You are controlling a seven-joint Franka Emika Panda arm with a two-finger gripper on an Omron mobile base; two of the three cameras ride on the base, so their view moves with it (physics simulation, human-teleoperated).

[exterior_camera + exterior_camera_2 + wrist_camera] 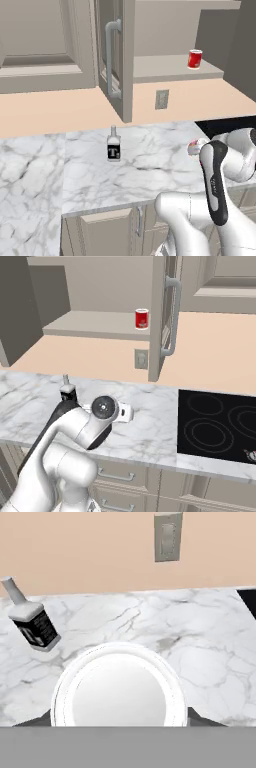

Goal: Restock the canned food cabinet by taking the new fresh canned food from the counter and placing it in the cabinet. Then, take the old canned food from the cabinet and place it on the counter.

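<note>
A can (119, 697) with a white round lid stands on the marble counter (150, 170), right under the hand. My gripper (120, 723) is shut on it, and its dark fingertips (200, 718) press against both sides. In the left base view a bit of this can (193, 147) peeks out beside my forearm. A red can (195, 59) stands upright on the shelf of the open wall cabinet (165, 67). The right base view shows that red can (142, 319) just left of the open door (160, 316).
A small white bottle (114, 145) with a black label stands on the counter left of the held can, and it appears in the hand view as well (32, 624). The black stovetop (220, 423) lies to the right. A wall outlet (167, 537) sits behind.
</note>
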